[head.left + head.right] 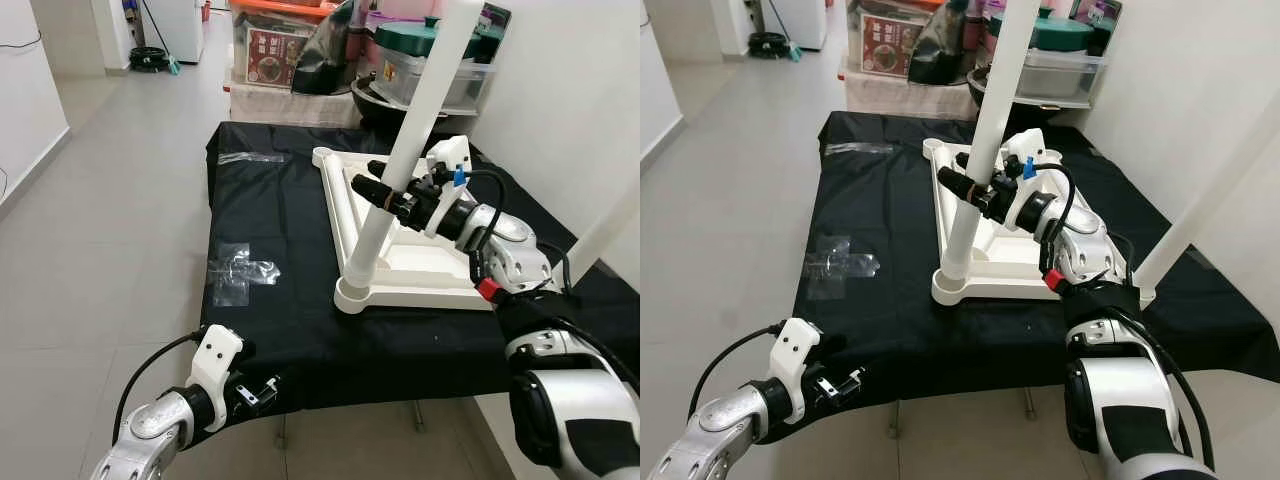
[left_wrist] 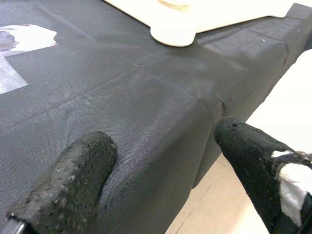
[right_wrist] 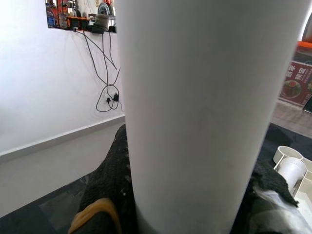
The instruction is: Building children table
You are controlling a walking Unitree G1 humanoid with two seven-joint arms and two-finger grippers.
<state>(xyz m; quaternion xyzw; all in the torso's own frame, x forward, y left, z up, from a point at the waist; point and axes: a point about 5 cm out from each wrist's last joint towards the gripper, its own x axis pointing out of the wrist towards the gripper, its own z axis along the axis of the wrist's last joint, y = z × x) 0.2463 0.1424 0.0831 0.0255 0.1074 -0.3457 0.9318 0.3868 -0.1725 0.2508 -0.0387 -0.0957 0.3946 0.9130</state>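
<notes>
The right claw (image 1: 385, 192) grips a white table leg (image 1: 405, 150) standing in the upturned tabletop (image 1: 400, 265). The left claw (image 2: 161, 165) hangs released at the black desk (image 1: 270, 330) edge.

White leg (image 1: 400, 175) stands tilted in upturned tabletop (image 1: 420, 265).

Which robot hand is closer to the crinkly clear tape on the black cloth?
Left. The left gripper hovers at the cloth's front edge, just below the clear tape; the right gripper clamps the white table leg farther away.
</notes>
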